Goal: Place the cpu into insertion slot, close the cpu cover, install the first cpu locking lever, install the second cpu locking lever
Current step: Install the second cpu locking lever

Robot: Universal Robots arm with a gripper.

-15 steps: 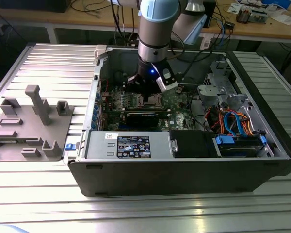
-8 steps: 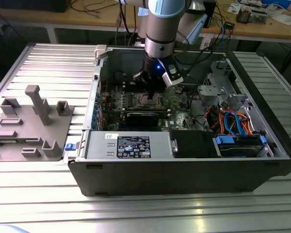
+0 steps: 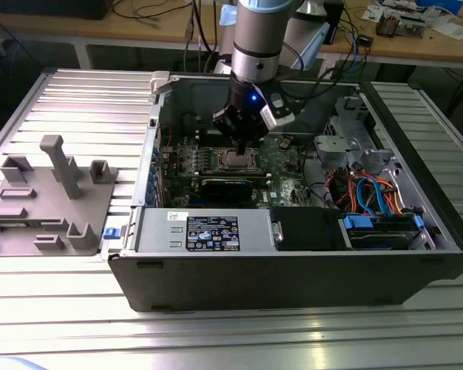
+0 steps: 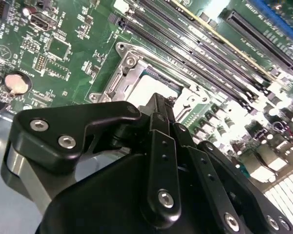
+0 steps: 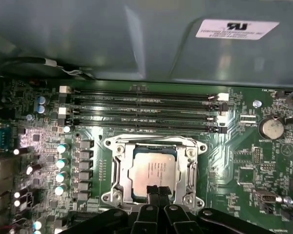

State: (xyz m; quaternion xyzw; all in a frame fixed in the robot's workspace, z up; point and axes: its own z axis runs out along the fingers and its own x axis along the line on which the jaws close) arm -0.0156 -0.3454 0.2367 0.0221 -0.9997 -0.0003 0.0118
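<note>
- The gripper (image 5: pixel 155 191) hangs right over the slot (image 5: pixel 154 170) in the middle of the green board (image 5: pixel 244 161), inside the open PC case (image 3: pixel 293 270) on the ribbed surface (image 3: pixel 85 100).
- The jaws are pinched together with next to no gap and nothing is held between them. In the first wrist view their tips sit at the cpu's near edge.
- The cpu (image 5: pixel 152 170) looks to be lying flat in the slot already, silver face up, and square to the frame as far as I can tell.
- The cover (image 5: pixel 191 168) reads as lying down around the chip, with the chip showing through its window. I can't tell whether the levers are latched.
- In the second wrist view the tips are just above the slot (image 4: pixel 136 80), with the memory slots (image 4: pixel 205 53) right beside it.
- To do this step well, I'd keep any push straight down and gentle. A sideways nudge could skew the chip on the pins.
- I'd also check the chip is seated level before loading the cover, and keep the jaws clear of the memory slots.
</note>
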